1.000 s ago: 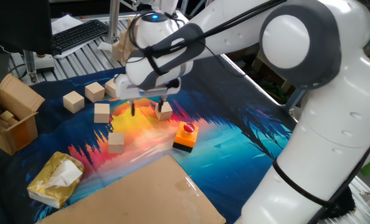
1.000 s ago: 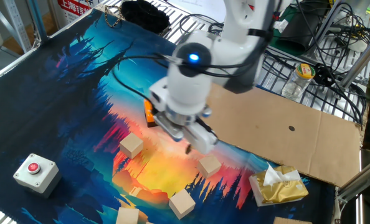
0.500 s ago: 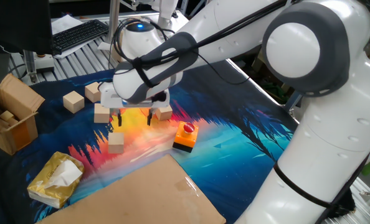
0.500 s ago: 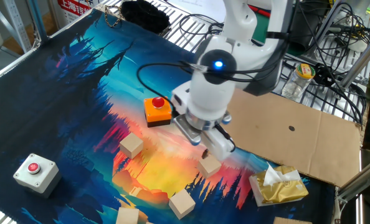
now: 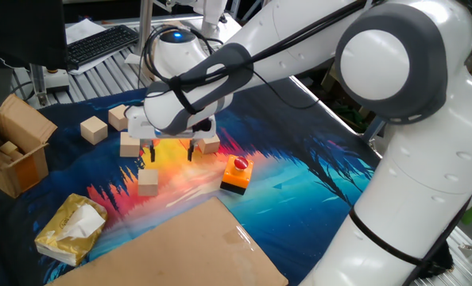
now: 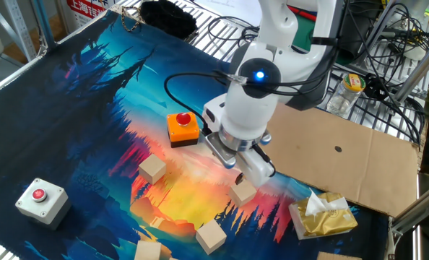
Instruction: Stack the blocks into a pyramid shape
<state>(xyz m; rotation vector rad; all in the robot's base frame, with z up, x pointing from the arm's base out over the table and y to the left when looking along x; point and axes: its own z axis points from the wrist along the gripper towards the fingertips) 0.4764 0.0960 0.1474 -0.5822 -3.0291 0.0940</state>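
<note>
Several pale wooden blocks lie apart on the colourful mat. In one fixed view I see blocks at the back left, one by the left finger, one beside the right finger, and one nearer the front. My gripper hangs open and empty, pointing down, just above and behind that front block. In the other fixed view the gripper hovers right over a block, with further blocks to its left and near the bottom edge. No block rests on another.
An orange-and-black block with a red button sits right of the gripper. A cardboard sheet, a yellow tissue pack, an open cardboard box and a grey button box ring the work area.
Over the last second the open gripper swung away from the block near the orange button toward the front block. In the last half second it barely moved.
</note>
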